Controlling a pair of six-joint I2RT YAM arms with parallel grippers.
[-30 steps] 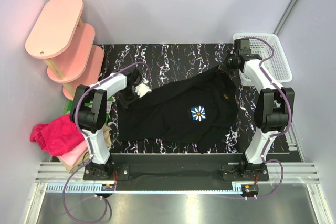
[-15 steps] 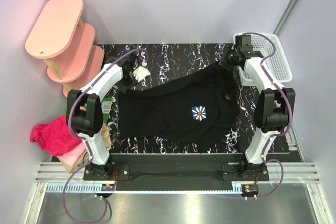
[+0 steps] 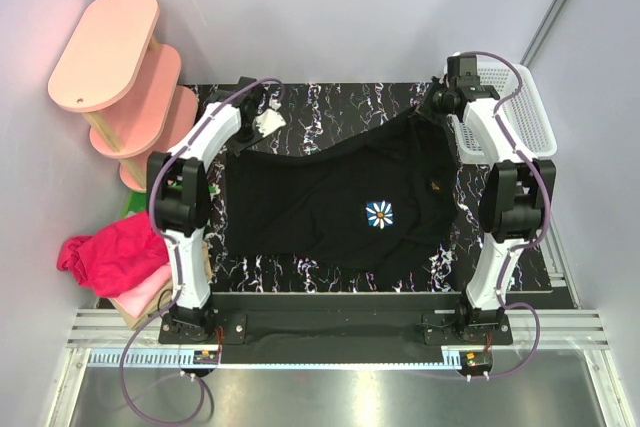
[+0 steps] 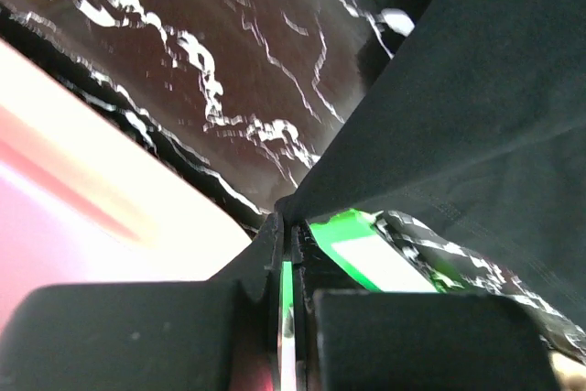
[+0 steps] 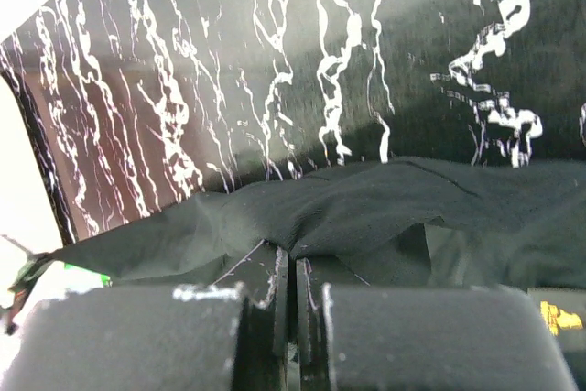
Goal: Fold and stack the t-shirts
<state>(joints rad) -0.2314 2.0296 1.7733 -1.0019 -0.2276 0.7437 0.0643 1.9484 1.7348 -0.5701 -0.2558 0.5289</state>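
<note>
The black t-shirt [image 3: 340, 202] with a white daisy print [image 3: 378, 213] lies spread on the black marble table [image 3: 330, 102], its far edge stretched between both grippers. My left gripper [image 3: 258, 125] is shut on the shirt's far left corner; in the left wrist view the jaws [image 4: 291, 226] pinch black cloth [image 4: 458, 107]. My right gripper [image 3: 438, 107] is shut on the far right corner; in the right wrist view the jaws [image 5: 293, 258] pinch a fold of the cloth [image 5: 366, 208]. A magenta t-shirt [image 3: 105, 255] lies bunched at the left on a pink one [image 3: 140, 297].
A pink three-tier shelf [image 3: 105, 47] stands at the far left. A white basket [image 3: 515, 112] stands at the far right, next to the right arm. A flat green packet with a white label [image 4: 366, 258] lies below the left gripper, beside the shirt.
My left gripper has carried the shirt's corner toward the far edge of the table and the shirt has spread wider. The right gripper has shifted slightly farther too.
</note>
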